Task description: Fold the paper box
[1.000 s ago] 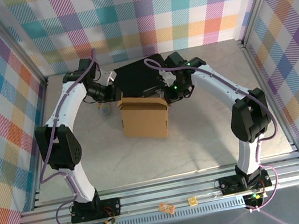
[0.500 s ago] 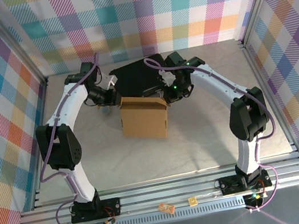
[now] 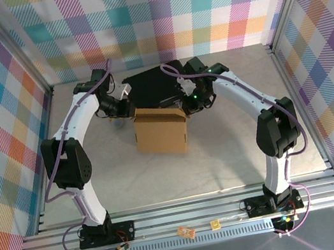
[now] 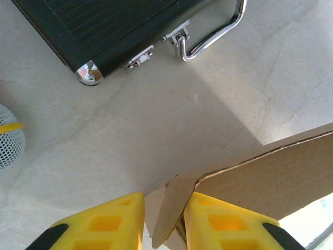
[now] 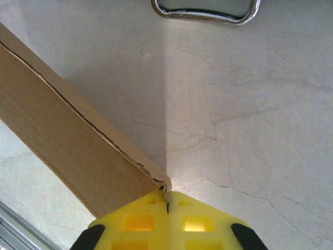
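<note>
Pale, stone-look tabletop [image 3: 224,154], matt, with fine grey veins and a soft shadow beside the cardboard. Around it on three sides, walls [image 3: 166,8] in a bright pastel check pattern. Along the near edge, ribbed aluminium rails [image 3: 189,215] carrying both arm bases.

Toward the back of the table, about in the middle: the paper box [image 3: 161,129], plain brown corrugated cardboard, flat-faced and roughly rectangular, with a rough cut edge in the wrist views. Stands just in front of a black hard case [image 3: 150,86] with a ribbed lid, a shiny metal corner cap, a metal latch [image 4: 140,56] and a bent chrome wire handle [image 4: 218,31]. At the left border of the left wrist view, a rounded grey mesh ball [image 4: 8,138] with a yellow band.

At the far left corner of the box, the left gripper [image 4: 164,208]: yellow plastic fingers a little apart, with a small cardboard flap between them. Clamped firmly or not, cannot tell. At the far right corner, the right gripper [image 5: 167,200]: yellow fingers pressed together, pinching the very corner of the cardboard edge.

Compared with one second ago: far joints of the left arm shifted slightly down in the overhead view. Box, case and right arm in the same place.
</note>
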{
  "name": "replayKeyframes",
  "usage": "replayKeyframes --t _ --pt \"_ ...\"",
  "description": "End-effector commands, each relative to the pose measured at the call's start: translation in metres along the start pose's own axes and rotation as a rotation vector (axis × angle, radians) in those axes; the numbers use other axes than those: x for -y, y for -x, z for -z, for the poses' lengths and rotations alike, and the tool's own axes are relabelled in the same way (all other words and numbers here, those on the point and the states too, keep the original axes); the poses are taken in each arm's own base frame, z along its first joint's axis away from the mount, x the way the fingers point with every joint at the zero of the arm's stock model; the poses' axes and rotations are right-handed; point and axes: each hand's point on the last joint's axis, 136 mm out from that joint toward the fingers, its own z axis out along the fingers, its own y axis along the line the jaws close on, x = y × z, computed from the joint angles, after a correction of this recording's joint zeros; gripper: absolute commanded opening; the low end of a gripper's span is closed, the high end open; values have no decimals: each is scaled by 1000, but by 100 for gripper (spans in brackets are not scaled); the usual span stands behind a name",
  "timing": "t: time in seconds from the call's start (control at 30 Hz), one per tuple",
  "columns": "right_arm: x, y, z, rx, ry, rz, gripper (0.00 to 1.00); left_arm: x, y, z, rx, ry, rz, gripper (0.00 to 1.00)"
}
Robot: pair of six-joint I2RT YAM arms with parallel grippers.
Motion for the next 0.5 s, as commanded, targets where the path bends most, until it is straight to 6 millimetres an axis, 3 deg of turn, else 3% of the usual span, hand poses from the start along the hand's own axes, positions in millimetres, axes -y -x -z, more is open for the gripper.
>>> replayKeyframes --t 0.0,0.2,0.33,0.47 --pt "-4 4 2 -1 24 8 0 11 11 1 28 -35 -20 23" --pt "-3 5 2 0 25 6 0 11 11 3 29 -27 -18 16" --pt "-3 5 3 -1 24 6 0 11 13 6 39 -15 -12 24" --pt "-3 6 2 0 26 6 0 11 13 6 38 -13 -9 24"
